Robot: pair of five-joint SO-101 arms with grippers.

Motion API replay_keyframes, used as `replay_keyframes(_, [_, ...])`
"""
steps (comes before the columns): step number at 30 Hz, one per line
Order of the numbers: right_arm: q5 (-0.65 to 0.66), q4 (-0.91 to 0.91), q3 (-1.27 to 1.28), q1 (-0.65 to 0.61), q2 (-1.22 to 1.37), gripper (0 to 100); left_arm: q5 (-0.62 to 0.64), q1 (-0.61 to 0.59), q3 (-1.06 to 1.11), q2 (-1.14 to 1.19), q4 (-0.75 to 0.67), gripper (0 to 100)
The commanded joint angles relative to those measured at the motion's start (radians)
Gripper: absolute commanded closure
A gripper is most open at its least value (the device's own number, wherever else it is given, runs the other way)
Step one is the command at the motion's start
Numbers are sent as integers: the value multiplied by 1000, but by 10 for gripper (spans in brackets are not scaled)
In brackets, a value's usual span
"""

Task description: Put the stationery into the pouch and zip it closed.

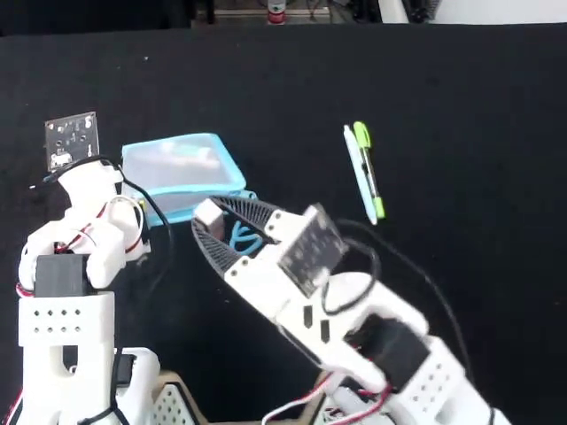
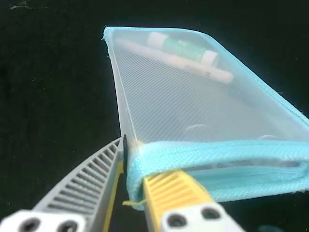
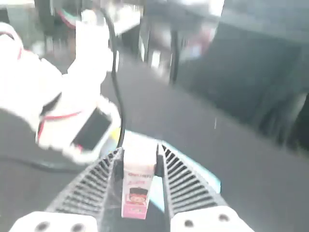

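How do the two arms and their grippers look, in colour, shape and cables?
The left arm and right arm are white blocky plastic with black motors, black cables and thin red wires. The left gripper has one grey and one yellow ribbed finger; the right gripper has two grey ribbed fingers.

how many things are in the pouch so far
2: a green tube and a white pen beside it, at the pouch's end away from the zip. Others may be hidden.

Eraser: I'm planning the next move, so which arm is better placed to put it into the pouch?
Right, probably. The right gripper is shut on the eraser beside the pouch, whose edge the left gripper clamps.
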Motion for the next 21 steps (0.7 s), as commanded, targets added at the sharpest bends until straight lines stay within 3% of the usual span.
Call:
replay_keyframes(1, [-5, -466, 277, -11, -125, 986, -5, 4, -16, -8, 2, 971])
replay_keyframes(7, [-5, -792, 530, -9, -160, 987, -5, 4, -16, -8, 2, 971])
replay_keyframes(21, [-6, -973, 682, 78, -159, 987, -3, 4, -16, -8, 2, 971])
